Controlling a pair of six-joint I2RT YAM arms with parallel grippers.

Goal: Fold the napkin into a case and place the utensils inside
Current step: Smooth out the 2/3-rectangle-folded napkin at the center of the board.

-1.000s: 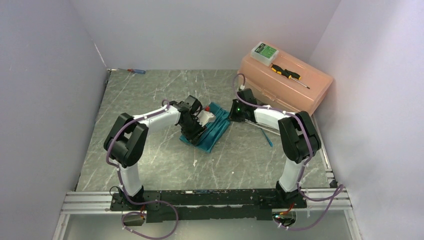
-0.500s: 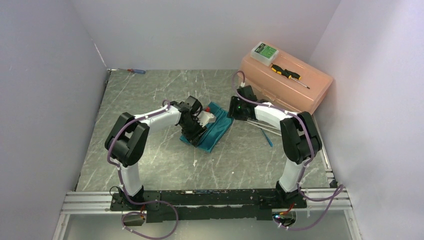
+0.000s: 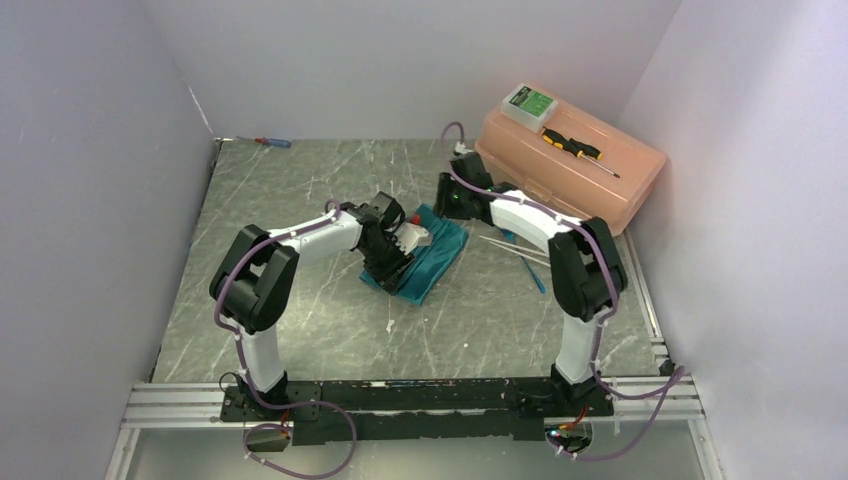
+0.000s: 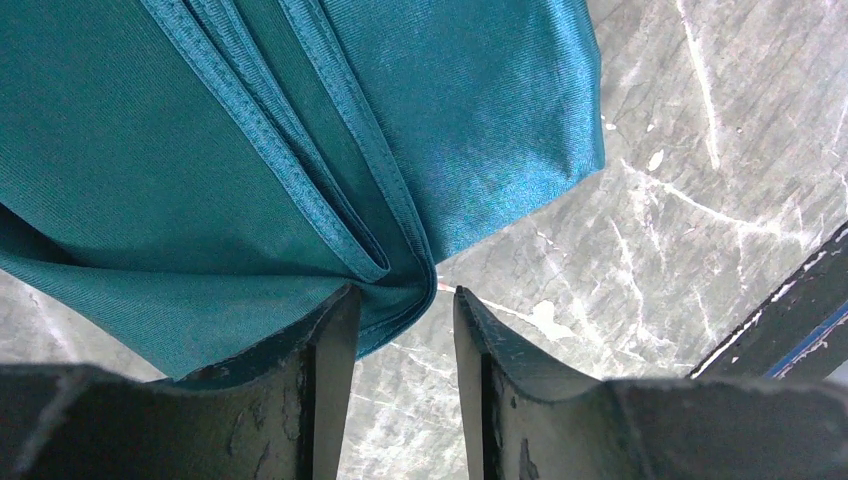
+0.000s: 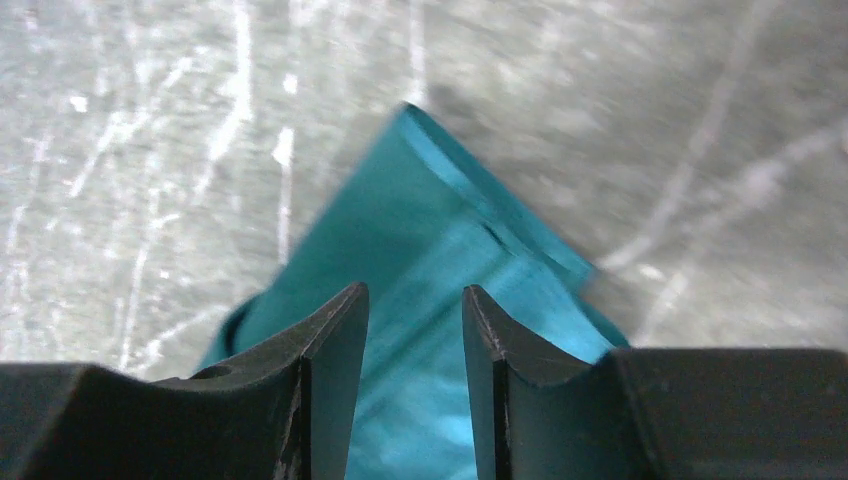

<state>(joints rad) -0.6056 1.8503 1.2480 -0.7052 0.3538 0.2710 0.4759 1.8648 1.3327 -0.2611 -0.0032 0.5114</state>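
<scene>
The napkin (image 3: 435,255) lies folded near the middle of the marbled table (image 3: 290,190) as a narrow teal oblong, running from near-left to far-right. We judge it light, limp and a little slippery. The weave is fine and ribbed with a soft sheen, so the stacked layers would likely slide over one another if only the top one is taken. In the left wrist view several stitched hems lie side by side and curl round into one fold. Those hems are the firmest part, so we would pinch there, through every layer at once.

The left gripper (image 4: 400,295) sits low over the near-left part of the cloth with its fingers spread. The folded hem reaches the mouth of the gap but is not clamped. The right gripper (image 5: 412,295) hovers above the far-right corner, fingers also spread, holding nothing.

The utensils rest on the table to the right of the cloth: two thin white sticks (image 3: 515,248) and a blue utensil (image 3: 537,278). They look stiff, light and flat to the surface, so a narrow grip across the shaft seems best.
</scene>
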